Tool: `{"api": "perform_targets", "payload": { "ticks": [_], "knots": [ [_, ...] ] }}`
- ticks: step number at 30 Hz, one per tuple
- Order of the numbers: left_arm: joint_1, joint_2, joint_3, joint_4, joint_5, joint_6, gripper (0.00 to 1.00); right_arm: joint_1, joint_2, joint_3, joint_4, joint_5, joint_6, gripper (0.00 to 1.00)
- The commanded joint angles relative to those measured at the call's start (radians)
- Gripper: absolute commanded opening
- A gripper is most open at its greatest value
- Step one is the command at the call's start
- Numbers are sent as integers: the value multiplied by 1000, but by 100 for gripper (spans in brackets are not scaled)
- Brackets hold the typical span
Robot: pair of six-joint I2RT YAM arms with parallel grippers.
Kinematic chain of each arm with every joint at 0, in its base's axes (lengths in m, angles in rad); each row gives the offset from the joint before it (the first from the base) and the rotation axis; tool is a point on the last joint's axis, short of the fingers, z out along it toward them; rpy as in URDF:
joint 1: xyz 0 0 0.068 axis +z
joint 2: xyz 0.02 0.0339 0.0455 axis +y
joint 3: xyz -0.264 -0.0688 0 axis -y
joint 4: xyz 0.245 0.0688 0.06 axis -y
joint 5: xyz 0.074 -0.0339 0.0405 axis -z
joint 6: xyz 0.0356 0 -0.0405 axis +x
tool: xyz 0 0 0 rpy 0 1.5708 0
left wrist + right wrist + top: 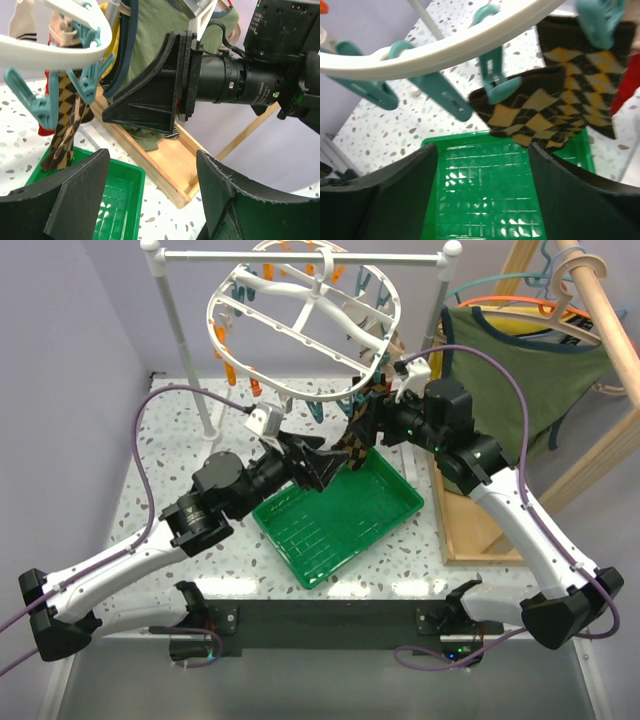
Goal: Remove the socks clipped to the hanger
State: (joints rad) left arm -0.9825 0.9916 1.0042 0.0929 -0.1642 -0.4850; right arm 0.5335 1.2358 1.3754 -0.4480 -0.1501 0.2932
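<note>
Setting: a speckled terrazzo table (160,440) against lavender walls, with a white rail stand (300,256) at the rear and a wooden rack (603,310) to the right carrying an olive-green tank top (530,370). The hanger (435,51), a white oval drying frame with cross ribs, hangs tilted from the rail above the far half of the table. Teal clothespins (492,75) dangle from its rim, and orange ones show on its far side. The socks (535,110) are clipped at the frame's right-hand edge. Two brown-and-tan diamond-checked ones each hang from a teal pin, and a red sock (627,90) lies just beside them at the margin of the right wrist view. Below the socks lies a green plastic tray (320,525), set at an angle on the table between the two arms. The left gripper (152,155) is raised over the tray's far corner, pointing towards the socks. Its fingers (75,195) are spread apart and nothing lies between them. The right gripper (482,150) reaches in from the right, close under the frame's rim and just short of the checked socks. Its fingers (580,190) are likewise parted and grasp nothing. The two grippers face each other at close range, near but apart.
</note>
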Motion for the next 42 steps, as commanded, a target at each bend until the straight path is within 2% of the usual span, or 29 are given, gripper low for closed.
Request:
{"api": "perform_targets", "payload": {
  "ticks": [1, 5, 8, 13, 15, 27, 37, 42],
  "knots": [
    [31, 38, 79, 4, 31, 25, 75, -61, 10, 28, 49, -60, -14, 69],
    [36, 27, 57, 60, 78, 23, 66, -63, -7, -39, 144, -114, -54, 73],
    [38, 27, 62, 59, 89, 17, 65, -79, 2, -62, 170, -141, -92, 79],
    [38, -5, 10, 129, 143, -12, 64, -141, 43, -82, 213, -255, -163, 96],
    [38, -7, -1, 128, 160, -17, 64, -174, 54, -87, 235, -316, -184, 96],
    [38, -56, -53, 145, 284, -106, 66, -197, 169, -82, 316, -543, -335, 97],
    [38, -71, -45, 130, 324, -102, 67, -247, 226, -113, 411, -689, -272, 98],
    [38, -61, -32, 131, 348, -110, 67, -245, 244, -159, 531, -747, -209, 90]
  ]
}}
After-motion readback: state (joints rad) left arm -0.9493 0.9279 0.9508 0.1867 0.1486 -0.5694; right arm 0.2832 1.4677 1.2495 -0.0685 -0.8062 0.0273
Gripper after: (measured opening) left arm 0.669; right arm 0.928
